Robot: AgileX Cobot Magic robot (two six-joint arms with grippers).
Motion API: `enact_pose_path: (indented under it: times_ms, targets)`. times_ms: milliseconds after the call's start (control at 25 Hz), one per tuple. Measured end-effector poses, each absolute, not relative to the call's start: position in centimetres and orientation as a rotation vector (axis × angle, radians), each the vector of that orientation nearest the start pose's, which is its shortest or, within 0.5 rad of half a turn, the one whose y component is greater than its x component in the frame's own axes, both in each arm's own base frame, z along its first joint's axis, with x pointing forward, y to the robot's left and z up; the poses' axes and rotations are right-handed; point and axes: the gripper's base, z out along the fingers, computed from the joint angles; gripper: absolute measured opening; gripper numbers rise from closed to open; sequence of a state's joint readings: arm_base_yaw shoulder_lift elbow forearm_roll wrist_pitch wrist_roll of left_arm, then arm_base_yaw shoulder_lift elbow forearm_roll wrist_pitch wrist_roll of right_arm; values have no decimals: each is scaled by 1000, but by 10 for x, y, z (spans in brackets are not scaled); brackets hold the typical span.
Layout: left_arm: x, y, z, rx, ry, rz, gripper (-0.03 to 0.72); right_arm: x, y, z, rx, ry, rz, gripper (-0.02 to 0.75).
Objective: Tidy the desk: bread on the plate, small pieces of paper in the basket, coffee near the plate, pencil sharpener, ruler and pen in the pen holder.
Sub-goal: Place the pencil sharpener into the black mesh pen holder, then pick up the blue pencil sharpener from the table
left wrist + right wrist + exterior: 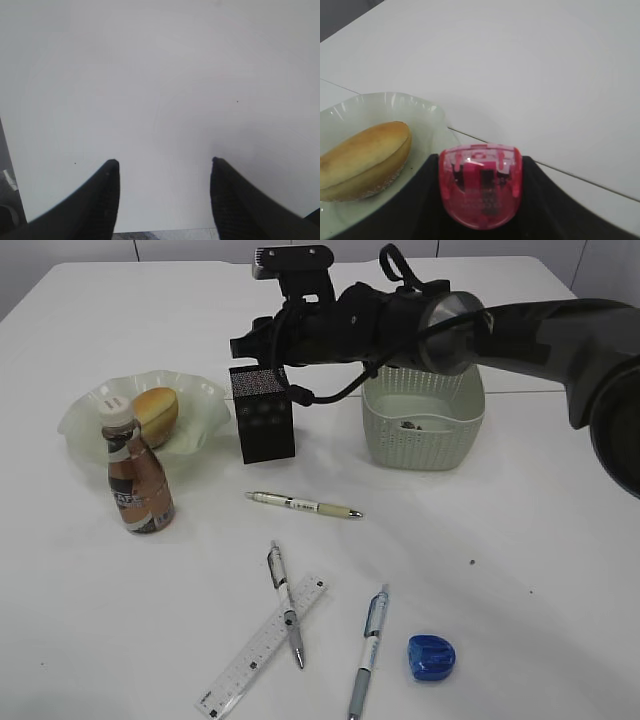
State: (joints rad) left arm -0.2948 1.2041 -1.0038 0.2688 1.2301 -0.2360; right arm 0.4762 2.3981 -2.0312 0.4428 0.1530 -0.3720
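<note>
The right gripper (pixel 480 200) pinches a red pencil sharpener (pixel 480 192) just above the black pen holder (pixel 262 415), seemingly poised to drop it in. Bread (pixel 362 160) on the plate (pixel 427 112) sits beyond, left of the gripper. The left gripper (pixel 165 167), spread empty, hangs over bare table (pixel 160 75).

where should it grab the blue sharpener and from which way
Come straight down on the blue pencil sharpener, fingers closing across its narrower front-to-back width. It lies flat and low on the table, so only its side edges offer grip, and the blue pen lies close on its left.
</note>
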Motion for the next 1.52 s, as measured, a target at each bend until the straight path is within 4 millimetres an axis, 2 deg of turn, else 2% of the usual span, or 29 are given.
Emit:
enact_pose_path:
  times_ms: [1120,1240,1360,1520]
  targets:
    - [205,-38,308,171,2836,279,424,496,266,198,-397,2013,491,343]
    - [205,-38,308,171,2836,279,423,495,267,198,-402,2016,493,384]
    - [205,-38,308,171,2836,279,423,495,268,198,-402,2014,495,462]
    - [205,-38,308,171,2836,279,423,495,268,199,-396,2008,495,494]
